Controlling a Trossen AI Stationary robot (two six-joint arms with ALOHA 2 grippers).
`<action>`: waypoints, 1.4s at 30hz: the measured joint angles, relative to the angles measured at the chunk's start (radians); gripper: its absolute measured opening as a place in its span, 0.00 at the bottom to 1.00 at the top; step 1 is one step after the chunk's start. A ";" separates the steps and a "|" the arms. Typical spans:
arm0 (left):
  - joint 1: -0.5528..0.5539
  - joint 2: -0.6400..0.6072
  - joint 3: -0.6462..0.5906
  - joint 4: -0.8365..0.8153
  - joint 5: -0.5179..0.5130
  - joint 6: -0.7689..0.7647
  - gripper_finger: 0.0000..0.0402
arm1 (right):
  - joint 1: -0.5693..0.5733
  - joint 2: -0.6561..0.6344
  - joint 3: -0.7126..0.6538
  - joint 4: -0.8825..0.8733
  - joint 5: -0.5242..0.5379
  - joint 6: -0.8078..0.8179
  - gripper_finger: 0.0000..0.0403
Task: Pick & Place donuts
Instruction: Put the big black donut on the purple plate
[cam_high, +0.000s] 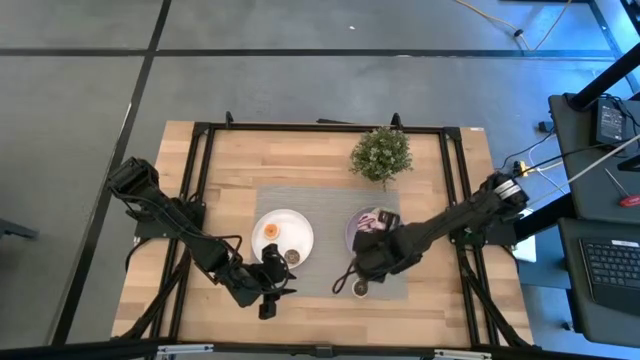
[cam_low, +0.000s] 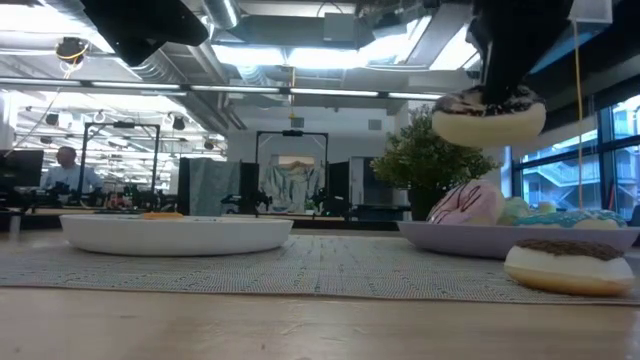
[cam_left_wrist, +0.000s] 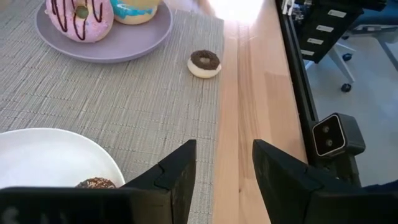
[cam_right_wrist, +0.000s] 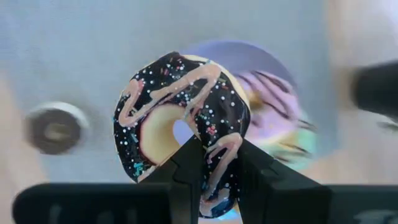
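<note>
Above the lilac plate (cam_high: 352, 232), right tool (cam_right_wrist: 212, 163) pinching the chocolate donut (cam_right_wrist: 181, 124), lifting it clear. Near the white plate (cam_high: 300, 232), left tool (cam_left_wrist: 224, 168) hanging spread, empty. Mini brown donut (cam_left_wrist: 204, 63) lying on the surface.

A pale wooden desk (cam_high: 225, 165) carries a grey mat (cam_high: 325, 200) at its middle. On the mat sit a white plate (cam_high: 283, 236), a lilac plate (cam_high: 352, 232), and a dark brown mini donut (cam_high: 360, 289); a potted plant (cam_high: 381, 153) stands at its far edge.
</note>
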 joint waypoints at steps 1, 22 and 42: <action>0.001 0.000 0.000 0.000 -0.002 0.000 0.38 | -0.005 -0.008 -0.008 -0.015 0.006 0.000 0.19; 0.013 0.000 0.000 -0.002 -0.008 0.000 0.38 | -0.042 -0.020 -0.289 0.268 -0.033 0.057 0.19; 0.013 0.000 0.000 -0.003 -0.002 0.000 0.38 | -0.042 -0.020 -0.320 0.283 -0.059 0.068 0.34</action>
